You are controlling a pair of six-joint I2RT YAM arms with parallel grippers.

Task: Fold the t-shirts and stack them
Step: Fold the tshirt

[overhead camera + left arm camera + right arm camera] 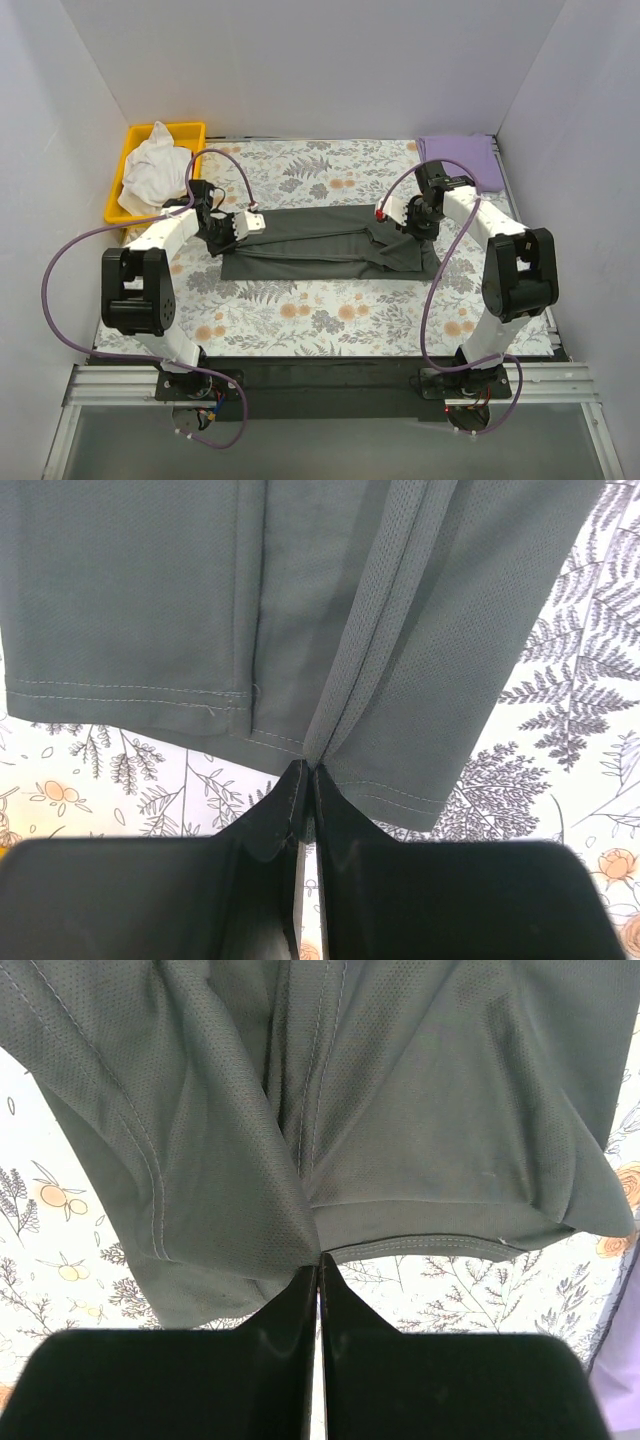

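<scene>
- We are gripping the dark charcoal grey cloth t-shirt (320,238), lying stretched across the middle of the floral-clothed bench (300,310).
- Our left pincer (305,772) and right pincer (318,1260) are clamping opposite ends, likely to pull its fold taut.

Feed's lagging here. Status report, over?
Left claw shut on grey t-shirt, hem end. Right claw shut on other end. Lavender t-shirt back right corner. Nothing blocking.
</scene>
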